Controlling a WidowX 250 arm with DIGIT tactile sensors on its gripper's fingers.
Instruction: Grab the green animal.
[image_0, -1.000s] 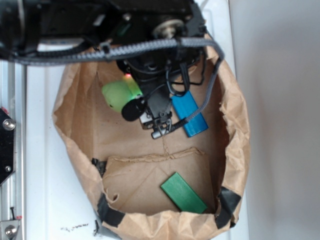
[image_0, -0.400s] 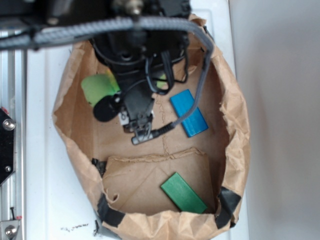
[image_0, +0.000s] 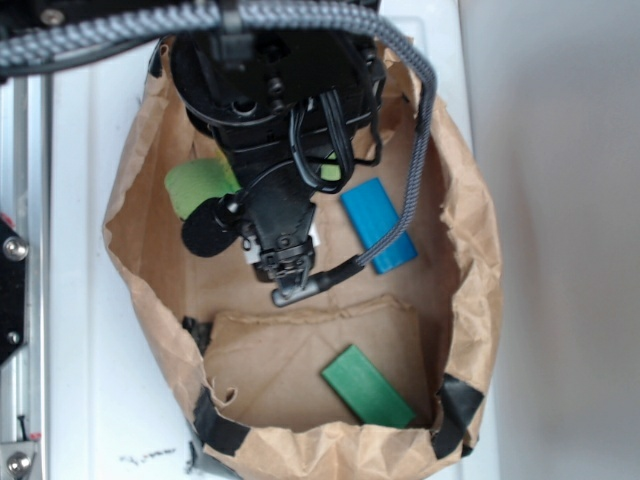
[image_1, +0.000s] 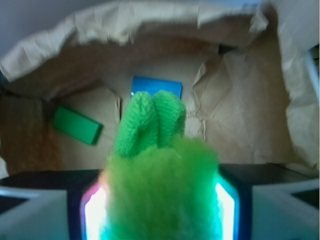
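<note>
Apparently clamped: jaws of the gripper (image_1: 160, 210) hold the green animal (image_1: 155, 170), lower centre of the wrist view; exterior shows it upper left inside the paper bag (image_0: 470, 260), mostly hidden.

A crumpled brown paper bag (image_0: 470, 240), patched with black tape (image_0: 455, 405) at its near corners, sits on a white tabletop (image_0: 90, 400) beside a pale plain wall (image_0: 560, 240), metal rail (image_0: 20, 330) along the left edge.

I see the green animal (image_1: 160, 185), fuzzy yellow-green with smoother knitted parts sticking forward, wedged between the gripper's (image_1: 161, 210) two lit pads, raised off the bag floor.
</note>
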